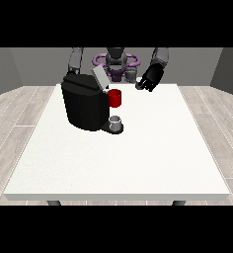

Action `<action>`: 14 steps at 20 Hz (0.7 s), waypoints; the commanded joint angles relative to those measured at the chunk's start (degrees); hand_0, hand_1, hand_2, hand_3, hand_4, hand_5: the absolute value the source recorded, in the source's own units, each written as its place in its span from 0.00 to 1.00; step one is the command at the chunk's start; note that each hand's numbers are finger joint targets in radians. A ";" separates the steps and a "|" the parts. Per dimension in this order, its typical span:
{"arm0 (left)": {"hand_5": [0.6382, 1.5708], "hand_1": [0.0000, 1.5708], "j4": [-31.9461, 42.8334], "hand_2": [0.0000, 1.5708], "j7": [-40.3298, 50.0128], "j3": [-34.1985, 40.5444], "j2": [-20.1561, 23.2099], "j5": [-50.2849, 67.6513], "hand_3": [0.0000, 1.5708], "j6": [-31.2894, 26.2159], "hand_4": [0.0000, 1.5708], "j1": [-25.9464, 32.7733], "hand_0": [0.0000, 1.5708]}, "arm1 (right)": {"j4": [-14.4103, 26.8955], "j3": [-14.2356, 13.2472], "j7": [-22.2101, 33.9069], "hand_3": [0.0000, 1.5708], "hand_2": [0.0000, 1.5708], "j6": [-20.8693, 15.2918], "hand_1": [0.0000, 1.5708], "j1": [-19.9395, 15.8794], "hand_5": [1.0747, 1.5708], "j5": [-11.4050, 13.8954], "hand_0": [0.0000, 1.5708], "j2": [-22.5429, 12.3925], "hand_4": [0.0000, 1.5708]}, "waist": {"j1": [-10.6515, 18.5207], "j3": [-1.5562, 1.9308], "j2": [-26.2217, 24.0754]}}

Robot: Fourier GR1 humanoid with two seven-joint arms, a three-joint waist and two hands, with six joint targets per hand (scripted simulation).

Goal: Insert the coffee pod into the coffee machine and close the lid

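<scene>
- My hand at the view's right [149, 81] hangs above the far edge of the white table [138, 158], to the right of the coffee machine [84, 106] and clear of it.
- Its fingers look curled inward, but whether they are closed round anything I cannot tell; a small pale spot shows at the fingertips, too small to name.
- My arm on that side comes down from my shoulder at the view's top, with the forearm angled in toward the middle of the table.
- My hand at the view's left is hidden behind the machine; only the grey upper arm shows above the machine's top corner, so I cannot say how its fingers lie.
- The machine is a black block standing on the far left part of the table.
- Its grey lid [99, 77] is tilted up and open, leaning back over the body.
- A red piece [115, 98] sits at the machine's front, just below the raised lid; whether this is the coffee pod or part of the machine I cannot tell.
- A small grey cup [116, 122] stands on the machine's base under the red piece.
</scene>
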 commanded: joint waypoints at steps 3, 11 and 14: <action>1.00 0.85 -1.76 0.86 3.19 0.61 -0.65 -0.13 0.84 -3.92 0.38 -4.52 0.85 | -0.01 2.03 0.23 0.00 0.00 1.53 0.00 1.82 1.00 0.54 0.00 0.87 0.00 | -2.67 -0.01 -2.88; 1.00 0.76 1.66 0.79 8.45 9.07 2.47 4.40 0.80 -6.74 0.31 -15.14 0.76 | -5.21 5.05 0.42 0.00 0.00 1.11 0.00 -1.73 1.00 0.48 0.00 2.89 0.00 | -7.81 -0.02 1.78; 1.00 0.80 2.54 0.82 7.10 9.69 4.78 4.15 0.81 -7.19 0.31 -15.99 0.80 | -8.11 4.48 1.20 0.00 0.00 2.64 0.00 -1.82 1.00 0.27 0.00 1.92 0.00 | -9.71 -0.02 2.57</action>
